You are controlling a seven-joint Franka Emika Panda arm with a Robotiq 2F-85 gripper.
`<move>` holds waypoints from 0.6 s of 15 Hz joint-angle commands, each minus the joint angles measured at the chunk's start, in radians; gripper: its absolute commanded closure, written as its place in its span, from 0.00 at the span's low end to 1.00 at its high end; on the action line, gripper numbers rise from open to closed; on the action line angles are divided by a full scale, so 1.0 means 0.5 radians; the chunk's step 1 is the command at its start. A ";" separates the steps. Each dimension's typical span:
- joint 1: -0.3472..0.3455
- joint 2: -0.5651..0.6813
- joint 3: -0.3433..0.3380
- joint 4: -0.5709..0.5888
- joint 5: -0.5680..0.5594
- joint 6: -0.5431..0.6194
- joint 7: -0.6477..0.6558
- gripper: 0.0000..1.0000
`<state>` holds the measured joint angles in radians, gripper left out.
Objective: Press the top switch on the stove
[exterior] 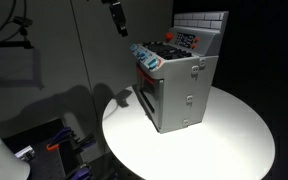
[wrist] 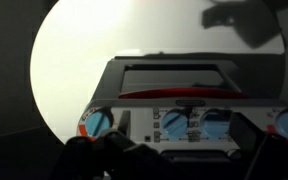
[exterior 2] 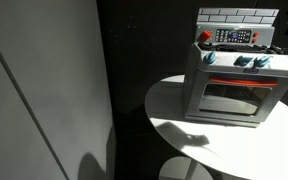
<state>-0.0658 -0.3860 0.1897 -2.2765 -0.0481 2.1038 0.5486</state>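
Stove (exterior: 179, 92) sits on round white table (exterior: 234, 145), toward the back edge. The oven door faces the camera in an exterior view (exterior 2: 234, 85). Control panel (exterior 2: 234, 37) is up on the white brick back panel, behind the black cooktop, with a red button at its end. The same panel shows with red marks in an exterior view (exterior: 184, 40). Individual switches are too small to tell apart. A row of blue knobs (wrist: 174, 122) runs along the front edge above the door.

Step in hand, as I judge it: approach, no contact yet. To do it well:
- Carry the tip over the knob row and cooktop to the panel.
- Pick the uppermost switch and line up on it squarely.
- Press with one fingertip, short and straight in.
- The stove looks light, so a hard or slanted push could slide or tip it toward the table edge.
- Keep clear of the blue knobs on the way in.

Gripper (exterior: 117, 22) hangs above and off to the front side of the stove, well apart from it and touching nothing. The arm enters from the top of the frame, tool pointing down and slightly tilted. The wrist view looks down over the front of the stove, with the door and knobs below. Dark fingers (wrist: 84, 160) sit at the bottom corners with the knob row showing between them, so the jaws read as spread apart and holding nothing. That view is dim, so this is only fairly sure. The gripper is partly visible at the top right corner of the exterior view that shows the oven door.
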 commanded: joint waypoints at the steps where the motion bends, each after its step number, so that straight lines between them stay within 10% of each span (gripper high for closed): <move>1: -0.066 0.235 0.008 0.236 -0.182 0.044 0.214 0.00; 9: -0.006 0.413 -0.091 0.370 -0.394 0.165 0.411 0.00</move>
<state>-0.0982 -0.1803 0.1716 -2.0933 -0.2396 2.1899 0.7508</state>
